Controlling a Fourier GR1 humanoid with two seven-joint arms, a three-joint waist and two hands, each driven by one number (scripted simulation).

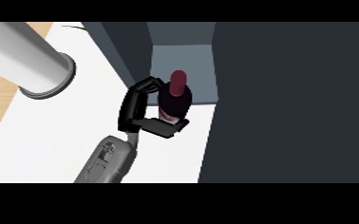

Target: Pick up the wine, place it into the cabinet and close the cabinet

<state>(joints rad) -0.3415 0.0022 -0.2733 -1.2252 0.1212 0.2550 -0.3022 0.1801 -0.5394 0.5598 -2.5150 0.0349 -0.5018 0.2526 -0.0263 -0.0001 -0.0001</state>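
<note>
The wine bottle (175,99) is dark with a dark red cap and a pale label, and it stands upright at the mouth of the cabinet (184,59). My left hand (135,111) is shut on it from the left, fingers curled over the far side and thumb across the near side at the label. Its base is hidden by the thumb, so I cannot tell whether it rests on the white counter (77,123). The cabinet's grey-blue inside shows behind the bottle. The dark cabinet door (280,104) stands open at the right. My right hand is out of view.
A thick grey cylinder (32,59) with a flanged end juts in from the upper left over the counter. A wooden strip (8,102) runs along the counter's left edge. The cabinet's dark left wall (123,42) stands close behind my fingers.
</note>
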